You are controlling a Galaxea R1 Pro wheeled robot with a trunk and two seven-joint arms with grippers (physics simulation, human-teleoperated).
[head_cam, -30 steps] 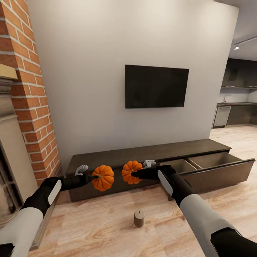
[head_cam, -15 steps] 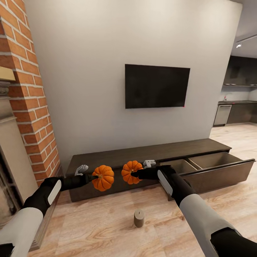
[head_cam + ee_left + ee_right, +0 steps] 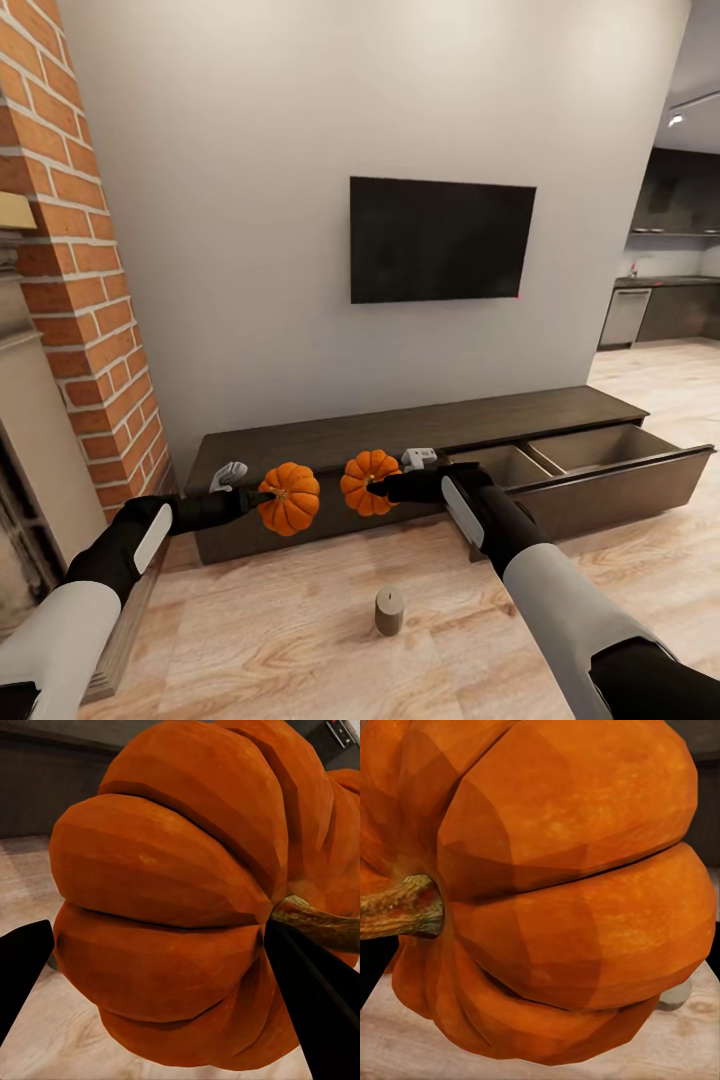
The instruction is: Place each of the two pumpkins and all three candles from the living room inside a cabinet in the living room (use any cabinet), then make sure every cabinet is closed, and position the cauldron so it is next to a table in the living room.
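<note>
Two orange pumpkins hang side by side in front of the cabinet (image 3: pixel 330 440). My left gripper (image 3: pixel 266 496) is shut on the left pumpkin (image 3: pixel 292 498), and my right gripper (image 3: pixel 376 488) is shut on the right pumpkin (image 3: pixel 366 480). Seen from the left wrist, the pumpkin (image 3: pixel 172 900) sits between two black fingers (image 3: pixel 319 1005), its brown stem to one side. The right wrist view has the other pumpkin (image 3: pixel 570 892) very close. One beige candle (image 3: pixel 389 611) stands upright on the wooden floor below the grippers. The cabinet's right drawer (image 3: pixel 620 490) is pulled out, with two compartments open to view.
A black TV (image 3: pixel 438 240) hangs on the white wall above the cabinet. A brick fireplace column (image 3: pixel 80 300) rises at the left. Dark kitchen units (image 3: pixel 665 310) lie far off at the right, past bare wooden floor.
The whole head view has shifted slightly, so the camera has moved. Both grippers keep their hold on the pumpkins and stand where they were.
</note>
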